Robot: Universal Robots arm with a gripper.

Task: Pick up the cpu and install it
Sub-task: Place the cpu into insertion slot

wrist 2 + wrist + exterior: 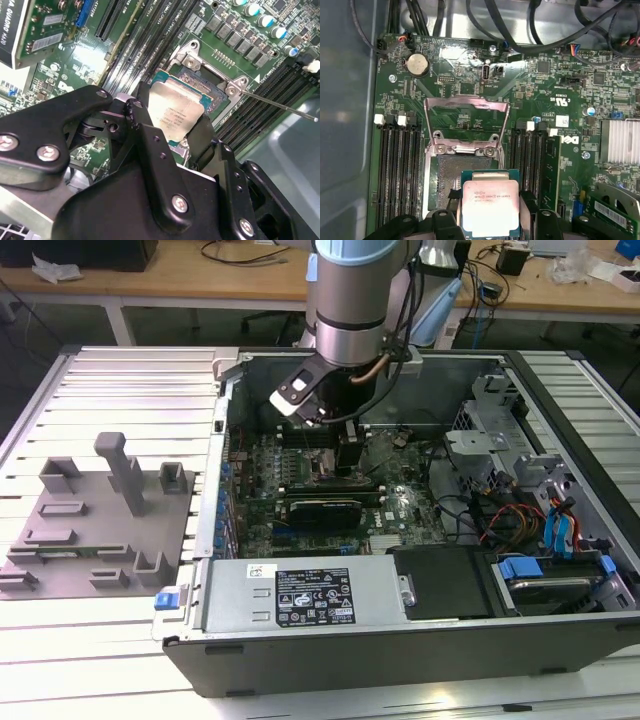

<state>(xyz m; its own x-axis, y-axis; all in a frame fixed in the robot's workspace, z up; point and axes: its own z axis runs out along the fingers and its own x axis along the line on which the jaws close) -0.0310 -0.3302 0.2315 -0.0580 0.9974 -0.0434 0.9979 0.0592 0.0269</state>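
Tool [488, 199] pinches cpu [490, 207] by opposite edges, over open socket [445, 175] on motherboard [470, 70]; seating cannot be told. Socket frame [467, 103] stands flipped up. Arm [350, 300] reaches inside case [400, 650].

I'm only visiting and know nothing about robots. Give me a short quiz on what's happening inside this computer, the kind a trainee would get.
1. True or false: the gripper is empty.
2. The metal frame of the socket is: A) swung open, B) shut over the cpu, C) lying outside the case.
3. Fill in: in the exterior view, the grey fixture plate lies on the computer case's ____ side.
Key: 1. False: it clasps the cpu over the socket. 2. A. 3. The exterior view's left.
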